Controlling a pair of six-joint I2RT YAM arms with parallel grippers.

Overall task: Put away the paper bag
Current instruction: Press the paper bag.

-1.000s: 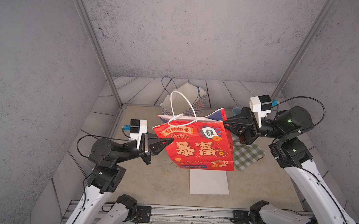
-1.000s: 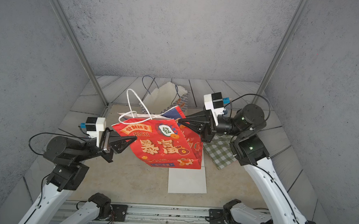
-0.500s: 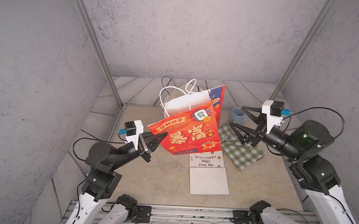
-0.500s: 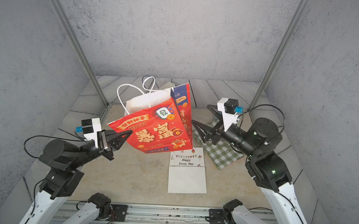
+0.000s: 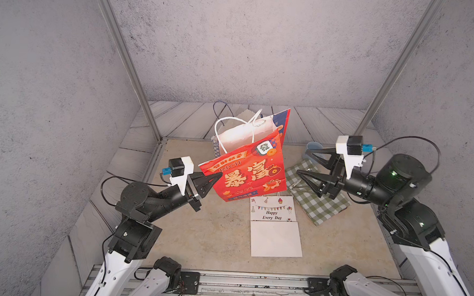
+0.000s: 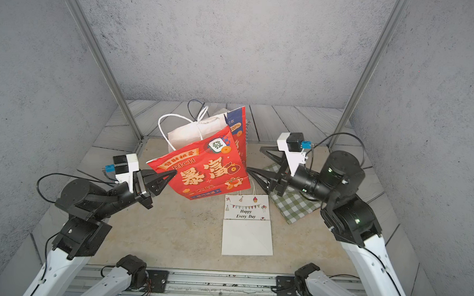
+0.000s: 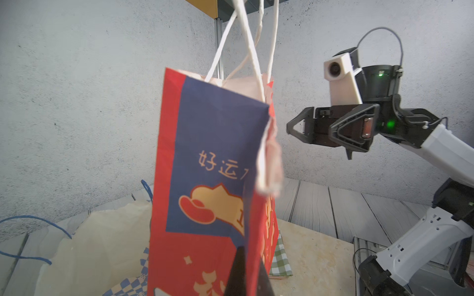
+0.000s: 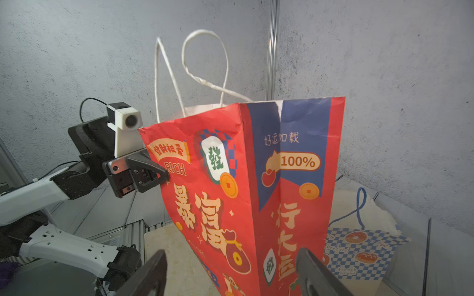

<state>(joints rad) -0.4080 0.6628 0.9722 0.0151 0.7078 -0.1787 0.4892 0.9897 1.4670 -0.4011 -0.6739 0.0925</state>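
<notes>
Red paper bag (image 5: pixel 246 168) hangs tilted in the air above mid-table, just behind the flat "Happy Every Day" bag (image 5: pixel 274 234). Left gripper (image 5: pixel 219 176) jaws pinch its side edge. Right gripper (image 5: pixel 302 161) jaws are spread, clear of it. With a one-sided hold, the bag may swing, tip or tear.

Grey speckled walls (image 5: pixel 249 43) all round, two metal posts (image 5: pixel 123 56) rising at the far corners of the beige worktop (image 5: pixel 211 236), grey planks (image 5: pixel 181 118) beyond.
</notes>
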